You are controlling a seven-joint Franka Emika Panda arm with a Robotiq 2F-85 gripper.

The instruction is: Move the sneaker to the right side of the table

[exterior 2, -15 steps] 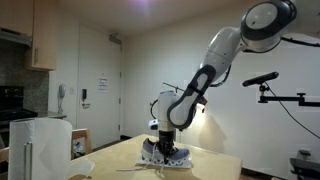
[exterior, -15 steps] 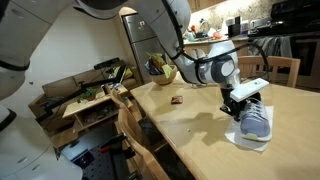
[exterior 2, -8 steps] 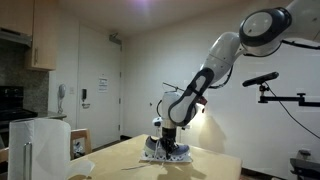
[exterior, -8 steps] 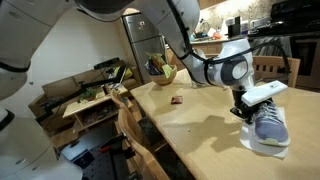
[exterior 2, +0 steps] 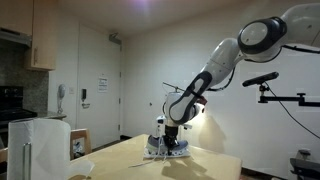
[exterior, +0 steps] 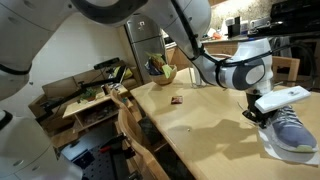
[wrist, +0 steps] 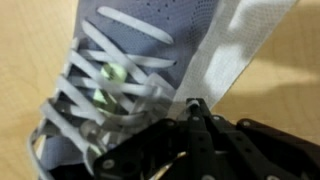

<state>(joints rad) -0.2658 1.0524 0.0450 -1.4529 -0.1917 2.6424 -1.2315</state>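
Since gripper (exterior: 262, 110) jaws are clenching only white sheet under sneaker (exterior: 293, 131), sole resting on sheet is sliding along with it.

The robot's gripper (exterior: 263, 113) clamps the white sheet under the grey-blue sneaker (exterior: 294, 133) at the right edge of the tabletop (exterior: 205, 135); a small dark item (exterior: 176, 101) lies well apart, left, with a bowl (exterior: 160, 71) beyond.

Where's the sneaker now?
In an exterior view, the sneaker is at the table's right end, on the white sheet that the gripper holds, well right of the small dark item.
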